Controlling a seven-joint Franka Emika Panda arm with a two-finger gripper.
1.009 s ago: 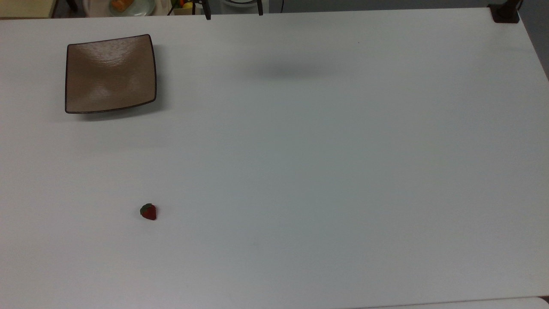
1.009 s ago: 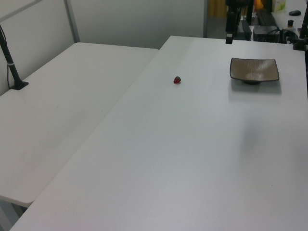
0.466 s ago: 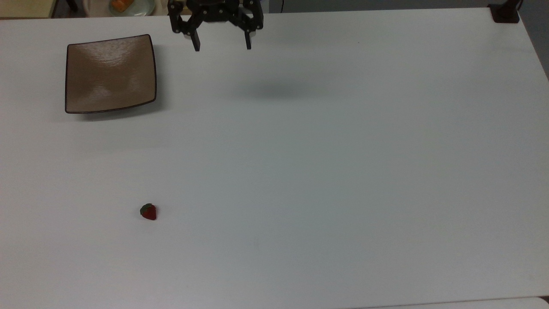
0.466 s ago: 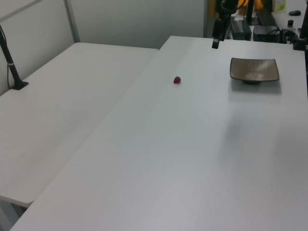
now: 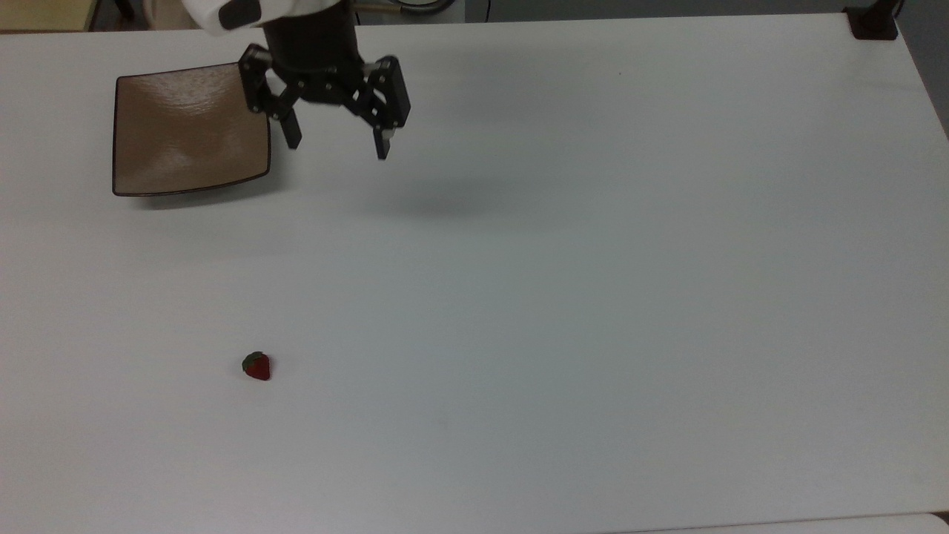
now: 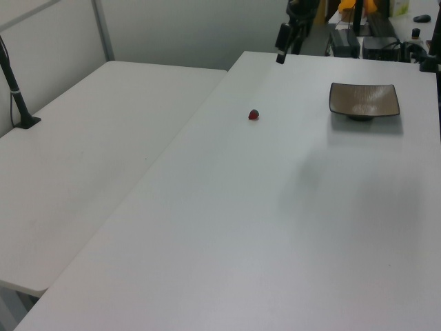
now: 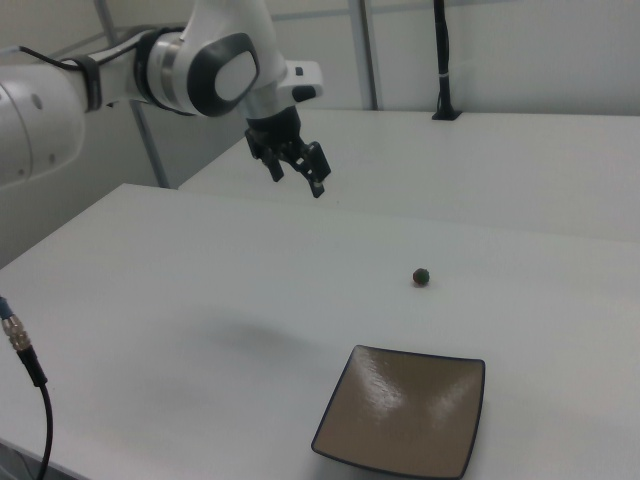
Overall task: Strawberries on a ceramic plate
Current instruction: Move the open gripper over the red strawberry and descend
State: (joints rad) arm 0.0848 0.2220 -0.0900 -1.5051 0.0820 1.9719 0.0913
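A small dark red strawberry (image 5: 256, 366) with a green cap lies alone on the white table (image 5: 593, 297), toward the top view's lower left. The square tan-brown ceramic plate (image 5: 178, 133) sits bare at the top view's upper left. My gripper (image 5: 337, 147) hangs open and holds nothing, high above the table, just off the plate's right edge in the top view and far from the strawberry. In the right view the gripper (image 7: 298, 180) is up to the left of the strawberry (image 7: 421, 277) and the plate (image 7: 405, 410). The left view has the gripper (image 6: 288, 48), strawberry (image 6: 254, 115) and plate (image 6: 364, 100).
A black post (image 5: 875, 22) stands at the table's far right corner in the top view. A second white table (image 6: 89, 158) adjoins on the left view's left, with a black post (image 6: 17, 93) on it. A cable (image 7: 25, 360) hangs at the right view's lower left.
The gripper came in from the table's far edge, moving toward the top view's lower left until it hung beside the plate. Strawberry and plate have not moved.
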